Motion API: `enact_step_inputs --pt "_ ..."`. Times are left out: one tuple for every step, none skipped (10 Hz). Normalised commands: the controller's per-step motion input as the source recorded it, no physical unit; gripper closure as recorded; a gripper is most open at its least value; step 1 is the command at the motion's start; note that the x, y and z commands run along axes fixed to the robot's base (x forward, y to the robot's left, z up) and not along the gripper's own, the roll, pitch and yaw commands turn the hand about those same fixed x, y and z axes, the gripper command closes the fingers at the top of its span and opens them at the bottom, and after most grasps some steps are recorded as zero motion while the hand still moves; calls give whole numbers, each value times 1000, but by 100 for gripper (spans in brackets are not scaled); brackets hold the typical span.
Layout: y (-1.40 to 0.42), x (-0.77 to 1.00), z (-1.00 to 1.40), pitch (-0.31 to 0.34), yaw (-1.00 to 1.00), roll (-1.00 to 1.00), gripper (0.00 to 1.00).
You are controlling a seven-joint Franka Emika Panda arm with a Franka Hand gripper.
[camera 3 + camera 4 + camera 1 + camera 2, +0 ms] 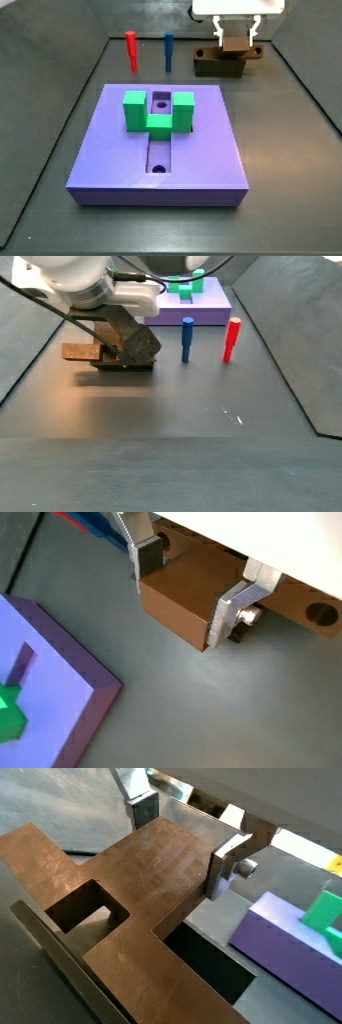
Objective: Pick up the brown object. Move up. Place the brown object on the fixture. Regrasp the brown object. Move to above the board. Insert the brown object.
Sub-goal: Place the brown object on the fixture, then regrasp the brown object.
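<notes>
Beyond the board (pixel 158 140), the pincer (pixel 238 42) grips the brown object (pixel 187 597) atop the fixture (pixel 221 64), apparently regrasping for insertion.

You find the gripper (pixel 238 40) at the back of the table, its silver fingers (pixel 238 607) straddling the brown object (pixel 181 597) on the fixture (pixel 221 66), and there is spare room outside the jaws. Between there and the board (pixel 201 140), open grey floor lies clear. Beside that path stand a red peg (pixel 132 49) and a blue peg (pixel 168 50), and a green block (pixel 158 112) sits over the groove's middle.
</notes>
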Motion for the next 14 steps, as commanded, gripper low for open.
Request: enact_step_inputs --pt "-60 -83 0 -114 146 263 100" --pt "-57 -211 0 -154 86 206 100" --pt "0 0 -123 0 0 0 100" --pt "0 34 -109 140 -60 0 100" --pt "0 57 -129 240 -83 0 100" --pt "0 69 -117 200 -169 0 100" --pt "0 40 -94 274 -286 0 100" --pt "0 37 -46 329 -366 0 100" --pt "0 71 -46 274 -380 0 100" --pt "0 37 -77 91 -191 -31 100" --pt "0 3 0 0 -31 0 100" --pt "0 0 0 0 0 0 100" --pt "0 0 0 0 0 0 0" --pt "17 0 451 0 0 0 0"
